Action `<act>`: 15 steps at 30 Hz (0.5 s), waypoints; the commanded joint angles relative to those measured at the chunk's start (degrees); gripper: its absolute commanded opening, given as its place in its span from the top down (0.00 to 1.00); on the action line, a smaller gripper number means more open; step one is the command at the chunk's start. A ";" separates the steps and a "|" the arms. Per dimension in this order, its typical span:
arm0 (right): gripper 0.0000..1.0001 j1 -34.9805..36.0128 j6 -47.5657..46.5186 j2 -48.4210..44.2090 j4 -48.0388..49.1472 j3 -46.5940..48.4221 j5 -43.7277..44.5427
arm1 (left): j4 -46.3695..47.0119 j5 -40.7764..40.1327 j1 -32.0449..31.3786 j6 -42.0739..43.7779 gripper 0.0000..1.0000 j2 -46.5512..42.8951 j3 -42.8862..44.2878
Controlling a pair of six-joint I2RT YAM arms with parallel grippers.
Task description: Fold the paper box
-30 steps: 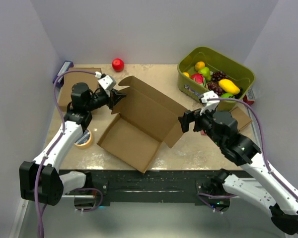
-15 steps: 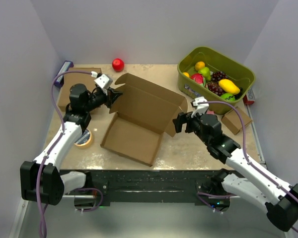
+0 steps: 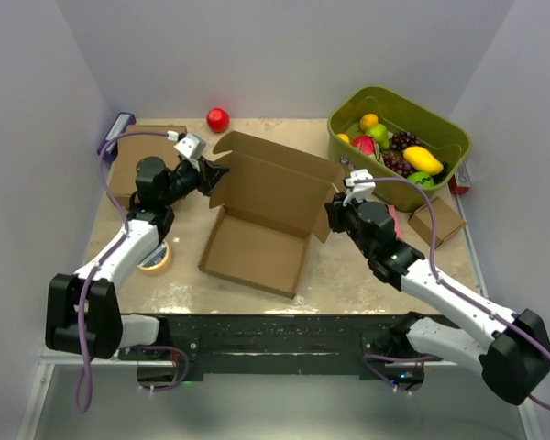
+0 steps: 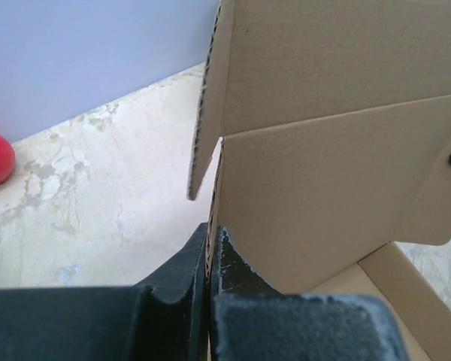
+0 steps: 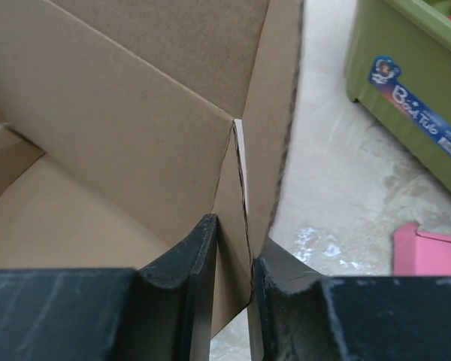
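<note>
Left wrist: gripper (image 4: pixel 210 232) pinches paper box (image 4: pixel 323 173) edge.

A blue sticker (image 5: pixel 417 101) on the green bin (image 5: pixel 428 53) reads roughly "Box Tub".

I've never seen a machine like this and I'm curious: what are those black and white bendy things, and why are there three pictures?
They are two robot arms bolted to the near edge of a table. The big picture comes from a camera above and behind them. The other two come from small cameras on each wrist, so you see the black fingers up close. On the table lie a half-folded cardboard box, a red ball, a roll of tape, a small box and a green tub of fruit. The left gripper pinches the cardboard box's upright wall at one end; the right gripper pinches the other end.
</note>
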 commanded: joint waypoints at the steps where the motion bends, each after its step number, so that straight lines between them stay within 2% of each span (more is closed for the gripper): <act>1: 0.79 -0.35 -3.57 4.58 5.34 4.06 7.66 | 10.50 -1.12 0.51 -4.97 1.00 2.53 -0.91; 6: 0.80 -0.35 -5.16 6.88 7.99 4.15 10.04 | 8.66 -2.79 0.51 -4.00 0.76 4.20 -0.12; 7: 0.79 -0.43 -5.16 6.88 8.60 4.07 10.04 | 7.79 -3.14 0.51 -3.57 0.58 4.20 -0.20; 8: 0.77 -0.43 -5.16 6.97 8.52 4.15 9.78 | 7.00 -4.18 0.51 -3.21 0.49 4.12 -0.03; 10: 0.67 -0.35 -4.90 6.71 7.82 4.42 9.08 | 2.80 -6.38 0.51 -2.42 0.31 3.33 0.23; 12: 0.60 -0.43 -4.63 5.57 7.29 4.33 8.46 | -0.81 -11.73 0.51 -2.07 0.26 1.05 0.06; 15: 0.32 -0.43 -4.98 3.55 5.36 4.68 7.93 | -10.74 -22.19 0.51 -2.06 0.21 -4.04 -0.64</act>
